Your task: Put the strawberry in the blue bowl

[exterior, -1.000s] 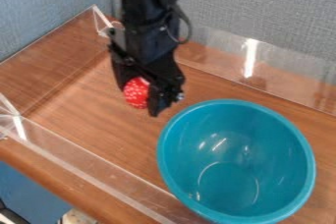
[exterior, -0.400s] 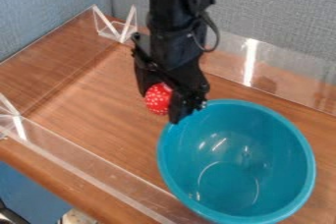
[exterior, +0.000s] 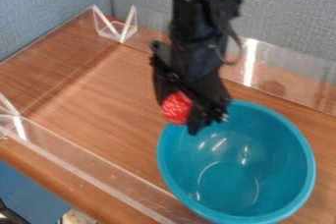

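Inspection runs left to right across the view. At the far left, a clear-walled edge bounds the wooden surface, with a white wire-like piece standing near the back; neither appears to bear on the work. Near the middle, the strawberry is found between the fingers of the black gripper, which is closed on it. The red side of the berry faces the camera; its leafy top cannot be made out. The berry is raised, and in this view it overlaps the upper left rim of the blue bowl. Whether it is over the opening or just outside it cannot be told with certainty from this angle. To the right, the bowl sits upright, its visible interior showing no berry

Finding: the step in hand is judged to be the carry, with the release outstanding. The next move calls for a further shift to the right and toward the camera, until the berry is well inside the rim, then a modest lowering and opening of the fingers. Risk noted: an early release could drop the berry on the rim or outside it
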